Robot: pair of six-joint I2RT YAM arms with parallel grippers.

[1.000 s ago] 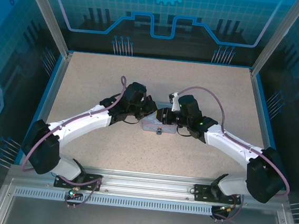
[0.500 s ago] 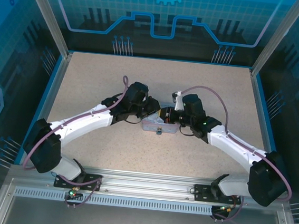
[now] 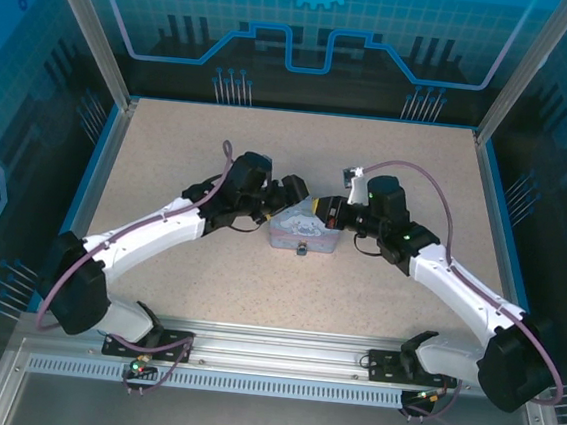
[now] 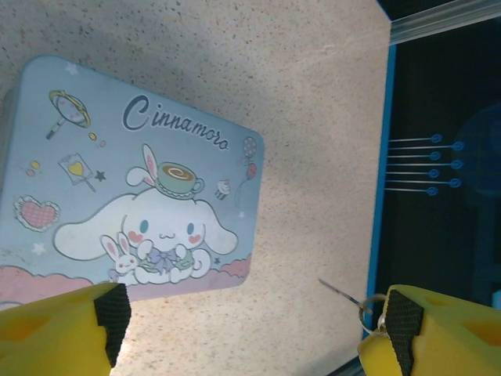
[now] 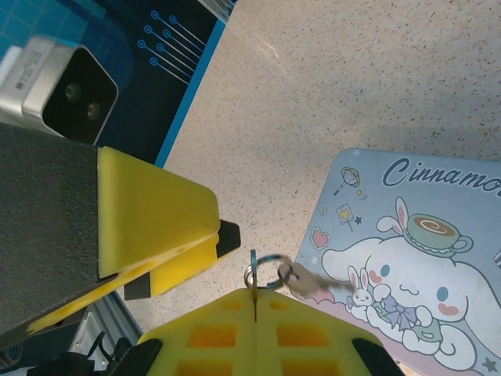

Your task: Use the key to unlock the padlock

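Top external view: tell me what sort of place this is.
Probably a robot test cell in a lab: aluminium frame posts and blue printed panels enclose a speckled table, with left arm and right arm bolted to a rail at its near edge.

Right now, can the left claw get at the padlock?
Probably yes. The left claw is open beside the tin, and the padlock on the tin's near side looks uncovered.

Left gripper point(image 4: 252, 317) stands spread wide, pale blue tin point(image 4: 117, 172) lying before it
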